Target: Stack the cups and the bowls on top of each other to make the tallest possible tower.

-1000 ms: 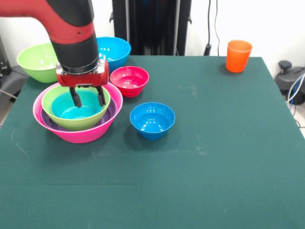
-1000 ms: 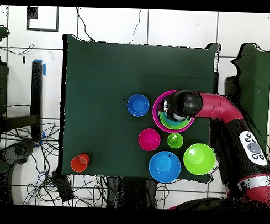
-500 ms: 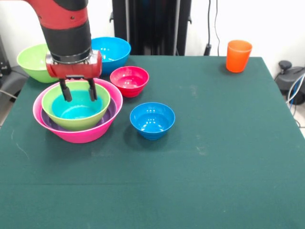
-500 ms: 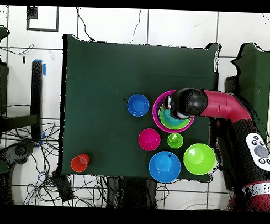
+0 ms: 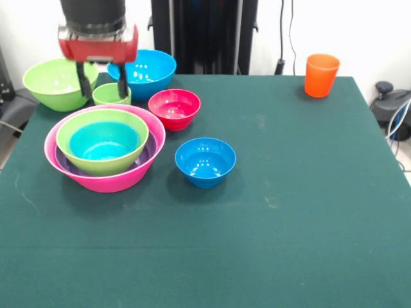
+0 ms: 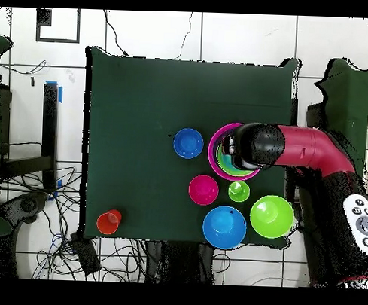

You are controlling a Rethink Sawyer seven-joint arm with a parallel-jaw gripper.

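Note:
A nest of bowls stands at the left: the huge pink bowl (image 5: 108, 178) holds the purple bowl (image 5: 149, 150), a lime-green bowl (image 5: 131, 153) and the teal bowl (image 5: 103, 142). My gripper (image 5: 103, 86) hangs open and empty high above this nest. The short lime-green cup (image 5: 110, 95) shows between its fingers but stands on the table behind. In the overhead view my arm (image 6: 256, 146) covers most of the pink bowl (image 6: 214, 149). The small red bowl (image 5: 174, 107), small blue bowl (image 5: 205, 161), large blue bowl (image 5: 149, 68), second lime-green bowl (image 5: 51, 82) and orange cup (image 5: 321, 75) stand apart.
In the overhead view the green cup (image 6: 239, 191), red bowl (image 6: 204, 189), large blue bowl (image 6: 224, 227) and green bowl (image 6: 272, 216) cluster near the robot's side. The orange cup (image 6: 108, 221) sits at the table's corner. Cables hang at the table's sides.
My gripper has risen straight up out of the teal bowl, still open and empty. The bowls and cups have not moved.

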